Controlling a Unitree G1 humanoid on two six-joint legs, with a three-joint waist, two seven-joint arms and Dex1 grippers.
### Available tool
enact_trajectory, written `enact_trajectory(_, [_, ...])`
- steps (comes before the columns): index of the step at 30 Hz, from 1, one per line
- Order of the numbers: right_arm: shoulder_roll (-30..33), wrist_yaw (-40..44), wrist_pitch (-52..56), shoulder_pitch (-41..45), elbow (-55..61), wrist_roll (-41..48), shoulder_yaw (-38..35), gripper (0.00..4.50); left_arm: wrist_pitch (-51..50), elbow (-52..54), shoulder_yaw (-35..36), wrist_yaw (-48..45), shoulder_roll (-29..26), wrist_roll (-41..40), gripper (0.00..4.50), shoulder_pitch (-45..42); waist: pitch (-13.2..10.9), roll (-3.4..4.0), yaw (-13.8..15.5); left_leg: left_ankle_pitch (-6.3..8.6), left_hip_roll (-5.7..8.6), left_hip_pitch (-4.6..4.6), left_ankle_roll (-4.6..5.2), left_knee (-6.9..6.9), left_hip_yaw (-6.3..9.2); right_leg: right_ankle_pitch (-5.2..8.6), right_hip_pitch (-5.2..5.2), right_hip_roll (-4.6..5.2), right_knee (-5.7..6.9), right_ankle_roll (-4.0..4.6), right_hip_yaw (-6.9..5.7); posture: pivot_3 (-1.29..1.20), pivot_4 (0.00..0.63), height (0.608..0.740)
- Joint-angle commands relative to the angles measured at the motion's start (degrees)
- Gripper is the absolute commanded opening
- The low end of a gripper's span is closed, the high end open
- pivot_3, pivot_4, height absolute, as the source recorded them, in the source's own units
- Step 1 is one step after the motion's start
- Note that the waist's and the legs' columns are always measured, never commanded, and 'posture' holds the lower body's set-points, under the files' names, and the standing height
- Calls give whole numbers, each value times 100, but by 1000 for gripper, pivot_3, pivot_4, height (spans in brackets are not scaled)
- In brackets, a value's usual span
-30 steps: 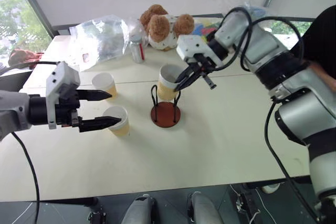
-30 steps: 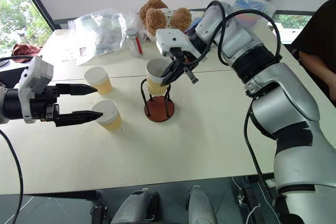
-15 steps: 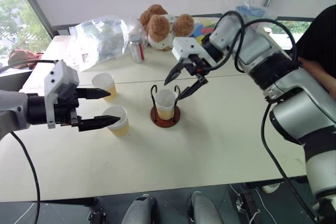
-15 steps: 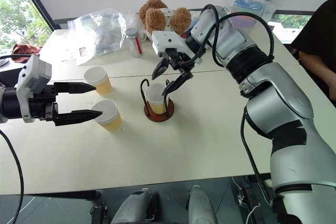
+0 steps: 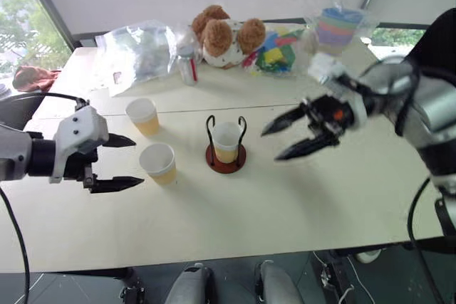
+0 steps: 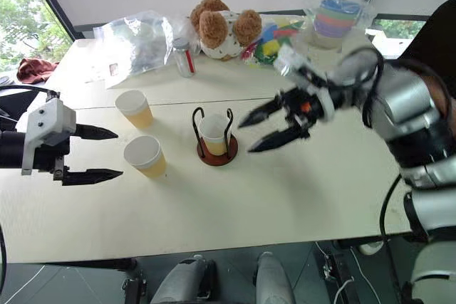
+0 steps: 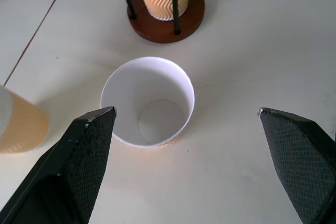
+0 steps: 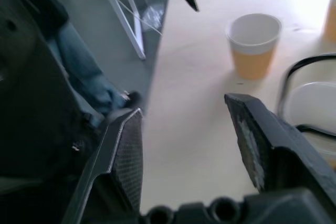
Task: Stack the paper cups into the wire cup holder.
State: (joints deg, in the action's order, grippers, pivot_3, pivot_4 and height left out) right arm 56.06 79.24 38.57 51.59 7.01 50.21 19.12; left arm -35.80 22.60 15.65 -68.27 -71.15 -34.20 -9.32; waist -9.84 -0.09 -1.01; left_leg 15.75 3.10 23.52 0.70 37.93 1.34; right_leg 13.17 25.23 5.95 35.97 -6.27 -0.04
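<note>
One paper cup (image 5: 227, 140) stands upright inside the wire cup holder (image 5: 226, 159), whose dark-red base rests mid-table. Two more paper cups stand loose to its left, the far one (image 5: 143, 115) and the near one (image 5: 158, 163). My left gripper (image 5: 139, 161) is open and empty just left of the near cup (image 7: 148, 103), fingers pointing at it without touching. My right gripper (image 5: 269, 146) hangs open and empty to the right of the holder, a short gap away, pointing left. The right wrist view looks past the holder's wire (image 8: 294, 77) to the near cup (image 8: 253, 45).
Along the table's far side sit a teddy bear (image 5: 221, 33), a crumpled clear plastic bag (image 5: 139, 51), a small bottle (image 5: 187, 67), a bag of coloured blocks (image 5: 274, 51) and wrapped pastel bowls (image 5: 338, 26). A person's dark sleeve (image 5: 442, 40) shows at the right.
My right gripper opened, the cup dropped down into the holder, and the arm pulled back to the right. My left gripper sank slightly and drifted left, still open.
</note>
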Motion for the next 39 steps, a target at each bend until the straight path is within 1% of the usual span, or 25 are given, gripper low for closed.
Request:
enact_trajectory(1, [-173,-1223,580,-490,736,269,-875,2710,385,-91,-390,-124,-80,394,4500,-215,1,-2,4,0,-1,-5,0,1,-1,0,-3,0,5,0,0,0,150,740])
enact_trajectory(5, [-364,-1867,1043,-1109,1280,438,-1298,2710,641,-414,-852,-342,-64,676,4500,-582,2,-3,56,-2,-2,-9,-1,7,1,-1,-9,-2,9,2,-3,0,150,740])
enact_trajectory(9, [-470,-2248,1230,-1606,1615,349,-1462,2710,1010,-888,-1448,-661,51,1086,4500,-1199,3,-7,121,-1,-1,-7,2,9,-1,-2,-13,-5,2,1,-11,0,150,740])
enact_trajectory(13, [-658,-2509,1299,-1790,1706,301,-1556,2710,1314,-1230,-2019,-1057,261,1407,4500,-1665,2,-9,146,1,1,-7,8,10,-11,-2,-15,-14,3,1,-11,0,150,740])
enact_trajectory(17, [-773,-2701,1380,-1894,1750,269,-1635,2710,1567,-1563,-2396,-1386,512,1666,4500,-2029,0,-13,152,3,0,-7,13,22,-11,-1,-20,-19,4,0,-12,0,150,740])
enact_trajectory(20, [-806,-2792,1388,-1983,1765,227,-1692,2772,1869,-1897,-2652,-1594,690,1946,3673,-2310,0,-14,173,4,-1,-7,16,29,-9,-1,-28,-24,4,-1,-14,0,150,740])
enact_trajectory(21, [-822,-2813,1383,-1996,1764,207,-1697,2772,1972,-2016,-2729,-1653,752,2043,3100,-2399,-1,-15,167,4,-1,-7,17,31,-8,-1,-30,-25,4,-1,-14,0,150,740])
enact_trajectory(23, [-850,-2840,1380,-2010,1762,183,-1705,2772,2121,-2201,-2829,-1742,876,2182,2396,-2542,0,-17,164,4,-1,-8,17,32,-8,-1,-32,-26,4,-1,-14,0,150,740])
enact_trajectory(25, [-880,-2861,1383,-2017,1757,166,-1716,2772,2252,-2359,-2910,-1835,976,2306,1134,-2667,0,-18,161,4,-3,-11,18,33,-8,-1,-34,-29,4,-2,-14,0,150,740])
enact_trajectory(26, [-890,-2871,1375,-2021,1744,142,-1718,2772,2347,-2445,-2962,-1898,1023,2384,820,-2732,0,-18,159,4,-3,-11,18,33,-7,-1,-34,-29,5,-2,-14,0,150,740])
enact_trajectory(27, [-897,-2883,1366,-2023,1727,117,-1721,2772,2418,-2520,-3002,-1963,1064,2446,371,-2788,0,-18,159,4,-3,-11,18,33,-8,-1,-34,-30,6,-2,-14,0,150,740])
enact_trajectory(28, [-898,-2886,1356,-2028,1710,96,-1729,2772,2476,-2583,-3041,-2030,1096,2492,35,-2838,0,-18,159,4,-3,-11,18,33,-7,-1,-34,-31,7,-2,-14,0,150,740])
enact_trajectory(35, [-923,-2936,1326,-2115,1669,-24,-1807,2772,2910,-3082,-3091,-2166,1363,2835,35,-3268,0,-19,162,4,-4,-11,19,34,-7,0,-35,-33,8,-3,-14,0,150,740])
enact_trajectory(37, [-921,-2959,1308,-2176,1643,-60,-1862,2772,2947,-3270,-3048,-2260,1437,2863,35,-3594,0,-23,169,4,-4,-11,19,36,-5,0,-36,-33,9,-3,-15,0,150,740])
enact_trajectory(39, [-826,-2931,1274,-2271,1596,-143,-1956,2772,2831,-3483,-3034,-2388,1510,2774,35,-4172,-8,-37,175,4,-4,-10,19,42,-2,0,-38,-34,9,-3,-17,0,150,740])
